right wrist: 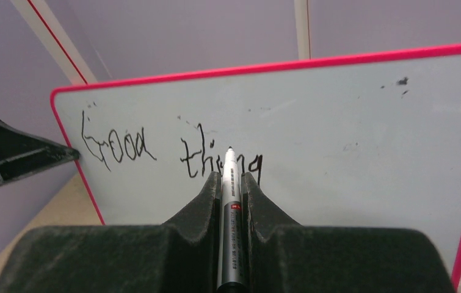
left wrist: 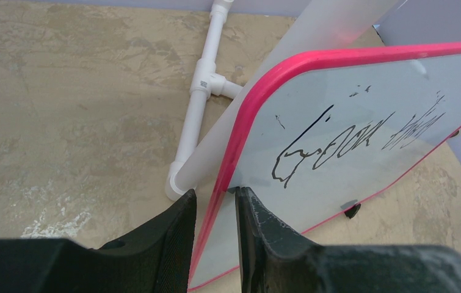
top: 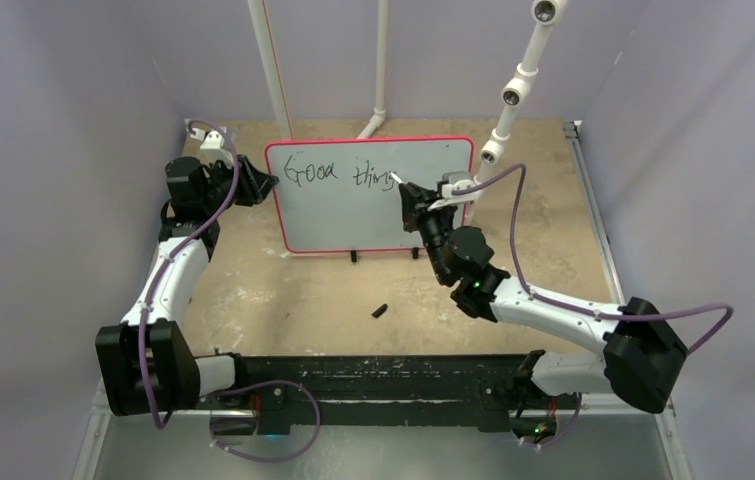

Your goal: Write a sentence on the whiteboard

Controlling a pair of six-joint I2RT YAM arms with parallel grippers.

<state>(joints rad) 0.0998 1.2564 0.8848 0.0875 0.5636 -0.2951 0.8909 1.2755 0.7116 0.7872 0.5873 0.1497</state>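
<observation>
The whiteboard (top: 373,215) stands upright on black feet, red-pink rim, at mid table. The sentence (top: 338,173) reads "Good thing" in black along the top; it also shows in the left wrist view (left wrist: 356,137) and the right wrist view (right wrist: 154,152). My left gripper (top: 261,186) is shut on the whiteboard's left rim (left wrist: 231,159), one finger on each face. My right gripper (top: 415,203) is shut on a silver marker (right wrist: 230,207), whose black tip sits at the board by the last letters of "thing". The whiteboard fills the right wrist view (right wrist: 350,165).
A small black marker cap (top: 380,311) lies on the tan tabletop in front of the board. White PVC pipes (top: 275,70) rise behind the board; a pipe fitting (left wrist: 206,85) lies behind its left edge. Purple walls close in left, right and back.
</observation>
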